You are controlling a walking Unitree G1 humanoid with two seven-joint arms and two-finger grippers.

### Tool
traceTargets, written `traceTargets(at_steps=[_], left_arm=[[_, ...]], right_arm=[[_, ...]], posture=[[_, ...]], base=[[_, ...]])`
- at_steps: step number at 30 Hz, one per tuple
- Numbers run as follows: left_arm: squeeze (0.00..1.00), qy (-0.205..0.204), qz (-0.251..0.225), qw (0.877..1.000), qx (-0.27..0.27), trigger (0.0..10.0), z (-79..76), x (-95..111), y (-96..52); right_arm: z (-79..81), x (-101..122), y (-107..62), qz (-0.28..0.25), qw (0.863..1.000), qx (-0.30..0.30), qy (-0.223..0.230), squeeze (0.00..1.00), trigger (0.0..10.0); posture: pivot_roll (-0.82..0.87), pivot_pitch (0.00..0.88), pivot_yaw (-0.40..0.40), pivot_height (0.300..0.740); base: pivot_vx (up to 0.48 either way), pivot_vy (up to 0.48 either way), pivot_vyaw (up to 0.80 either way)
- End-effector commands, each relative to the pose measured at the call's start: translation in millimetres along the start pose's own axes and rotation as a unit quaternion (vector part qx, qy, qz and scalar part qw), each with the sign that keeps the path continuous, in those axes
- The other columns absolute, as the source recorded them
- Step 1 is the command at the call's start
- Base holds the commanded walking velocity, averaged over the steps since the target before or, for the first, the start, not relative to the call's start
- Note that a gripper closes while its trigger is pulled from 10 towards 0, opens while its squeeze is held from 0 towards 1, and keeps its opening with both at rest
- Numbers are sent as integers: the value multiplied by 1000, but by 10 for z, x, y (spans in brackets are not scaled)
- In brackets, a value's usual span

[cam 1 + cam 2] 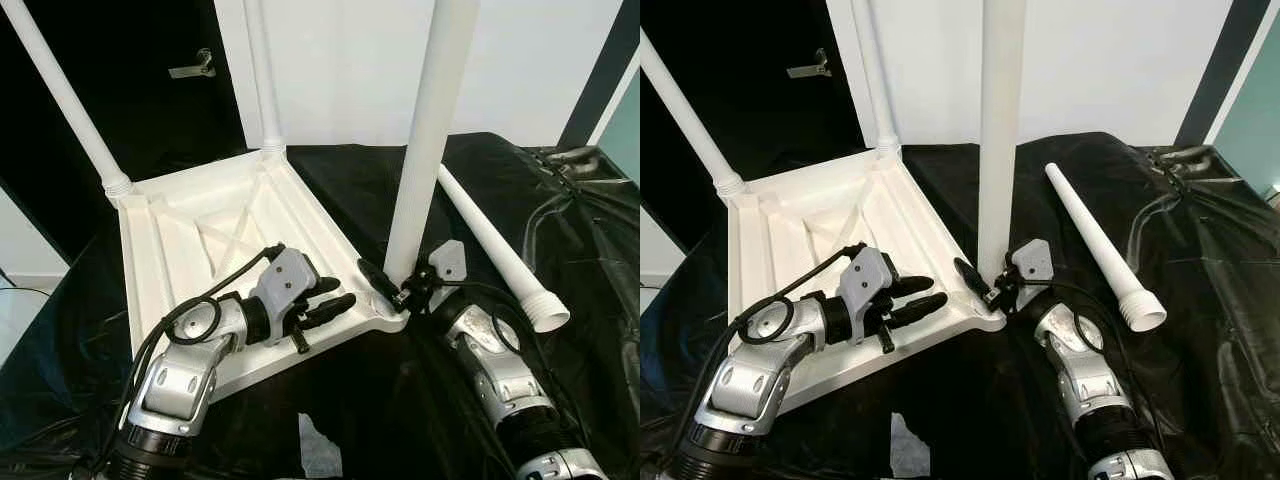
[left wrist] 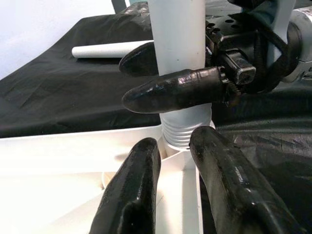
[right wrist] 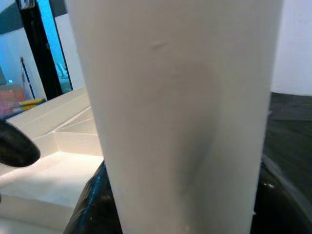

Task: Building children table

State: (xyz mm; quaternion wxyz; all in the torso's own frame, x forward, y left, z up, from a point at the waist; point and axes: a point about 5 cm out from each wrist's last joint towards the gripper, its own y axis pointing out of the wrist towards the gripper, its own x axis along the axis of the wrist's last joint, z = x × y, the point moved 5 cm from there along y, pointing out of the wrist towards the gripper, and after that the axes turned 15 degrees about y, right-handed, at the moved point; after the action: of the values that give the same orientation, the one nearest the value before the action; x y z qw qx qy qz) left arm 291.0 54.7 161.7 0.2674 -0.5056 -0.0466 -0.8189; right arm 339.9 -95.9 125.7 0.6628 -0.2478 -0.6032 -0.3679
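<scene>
The white table top lies upside down on a black cloth. Two white legs stand screwed into its far corners. A third leg stands upright at the near right corner, its threaded end sitting in the socket. My right gripper is shut on this leg just above the corner, one finger on each side. My left gripper rests on the table top beside that corner, its fingers a little apart with nothing between them. A fourth leg lies loose on the cloth to the right.
The black cloth covers the whole work surface. A dark door with a metal handle stands behind on the left, and a white wall behind the middle. The cloth lies in folds at the far right. A white scrap shows near the front edge.
</scene>
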Motion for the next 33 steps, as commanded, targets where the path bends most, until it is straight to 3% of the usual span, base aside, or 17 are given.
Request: traceTargets(at_steps=[1, 3, 14, 19, 27, 33], left_arm=[[0, 5, 20, 998, 56, 10000, 146, -56, -18], [0, 5, 19, 998, 57, 10000, 154, -60, -19], [0, 6, 19, 998, 55, 10000, 142, -62, 1], [0, 6, 18, 998, 59, 10000, 137, -50, 0], [0, 8, 15, 998, 60, 10000, 145, -32, 9], [0, 8, 14, 998, 58, 10000, 149, -26, 5]], right_arm=[[-43, -582, -185, 111, 991, -36, 63, 0, 10000], [-129, -544, -168, 100, 987, -77, 98, 0, 10000], [-206, -509, -185, 76, 981, -105, 144, 0, 10000], [-270, -558, -270, 54, 969, -148, 190, 0, 10000], [-131, -618, -292, 74, 986, -118, 91, 0, 10000], [-73, -684, -301, 95, 988, -100, 67, 0, 10000]], posture=[[46, 0, 70, 740], [45, 0, 69, 740], [42, 0, 69, 740], [46, 0, 63, 740], [42, 0, 66, 740], [41, 0, 69, 740]], base=[[0, 0, 0], [0, 0, 0], [0, 0, 0], [0, 0, 0], [0, 0, 0], [0, 0, 0]])
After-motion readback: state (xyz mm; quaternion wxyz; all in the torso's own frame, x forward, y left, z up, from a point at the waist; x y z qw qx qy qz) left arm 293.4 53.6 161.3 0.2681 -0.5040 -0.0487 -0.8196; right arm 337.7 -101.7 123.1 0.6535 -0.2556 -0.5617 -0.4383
